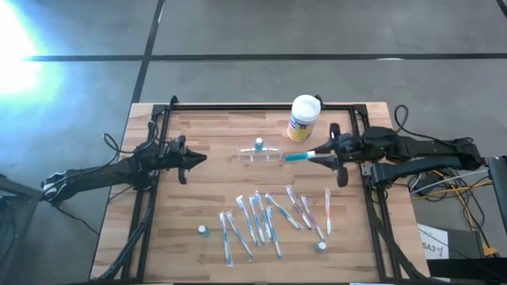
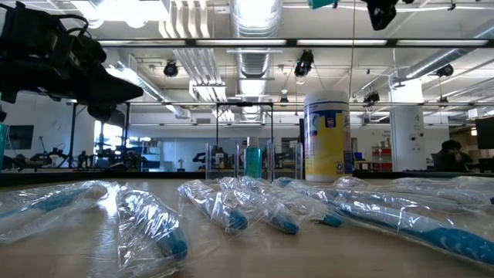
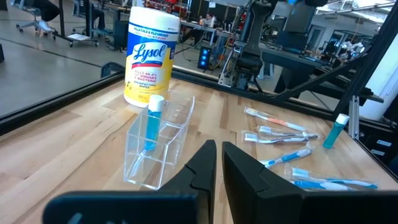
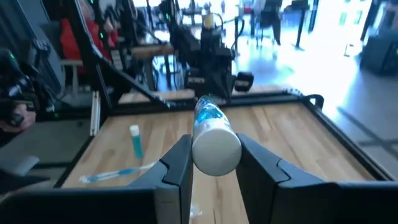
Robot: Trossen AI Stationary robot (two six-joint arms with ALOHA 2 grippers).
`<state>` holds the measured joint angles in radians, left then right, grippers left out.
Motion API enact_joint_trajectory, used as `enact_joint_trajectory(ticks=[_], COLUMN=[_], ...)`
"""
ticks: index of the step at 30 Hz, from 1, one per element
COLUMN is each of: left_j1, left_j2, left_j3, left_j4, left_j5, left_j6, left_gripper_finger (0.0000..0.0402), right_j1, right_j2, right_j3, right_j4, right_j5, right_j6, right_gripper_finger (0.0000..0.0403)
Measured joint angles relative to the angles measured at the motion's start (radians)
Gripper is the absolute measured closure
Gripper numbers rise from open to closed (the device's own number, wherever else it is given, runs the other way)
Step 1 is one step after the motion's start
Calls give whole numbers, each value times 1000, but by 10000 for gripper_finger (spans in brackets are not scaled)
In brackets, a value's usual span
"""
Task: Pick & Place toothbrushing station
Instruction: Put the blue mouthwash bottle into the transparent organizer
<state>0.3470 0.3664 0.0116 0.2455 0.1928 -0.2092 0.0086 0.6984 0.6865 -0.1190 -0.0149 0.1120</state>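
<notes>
The toothbrushing station, a clear plastic holder (image 1: 261, 153) (image 3: 163, 146), stands on its base at the table's middle, with a small teal bottle (image 3: 152, 124) upright in one compartment. My right gripper (image 1: 315, 156) hovers just right of the holder, shut on a teal tube with a white end (image 1: 297, 157). My left gripper (image 1: 198, 158) (image 3: 217, 148) waits left of the holder, shut and with nothing in it. My right gripper pinches the tube's white end (image 4: 216, 150) between its two fingers, one finger on each side. The fingers come level from the table's right and lie along the tube. The tube's teal body (image 4: 207, 114) sticks out level toward the holder, clear of the table.
A white canister with a yellow and blue label (image 1: 303, 117) stands just behind the holder on its right. Several wrapped toothbrushes (image 1: 261, 218) lie across the table's near half, with two small bottles (image 1: 203, 230) (image 1: 320, 246) among them. A black frame (image 1: 261, 107) edges the table.
</notes>
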Motion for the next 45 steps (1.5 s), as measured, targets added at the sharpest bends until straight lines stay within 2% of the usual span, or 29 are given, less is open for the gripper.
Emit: enact_joint_trajectory(ticks=[6,10,17,23,29,45], left_j1=[0,0,0,0,0,0], left_j2=[0,0,-1,-3,-3,-3], left_j3=[0,0,-2,-3,-3,-4], left_j4=[-1,-13,-22,-21,-22,-29], left_j5=[0,0,-7,-37,-37,-34], left_j6=[0,0,9,23,39,46], left_gripper_finger=[371,371,371,371,371,371], right_j1=[0,0,0,0,0,0], right_j2=[-147,-223,-305,-374,-438,-442], right_j3=[-174,-305,-520,-631,-678,-678], right_j4=[98,240,508,630,658,648], right_j5=[20,20,23,43,65,71], right_j6=[-2,-2,-18,-29,-37,-41], right_gripper_finger=[316,316,316,315,315,314])
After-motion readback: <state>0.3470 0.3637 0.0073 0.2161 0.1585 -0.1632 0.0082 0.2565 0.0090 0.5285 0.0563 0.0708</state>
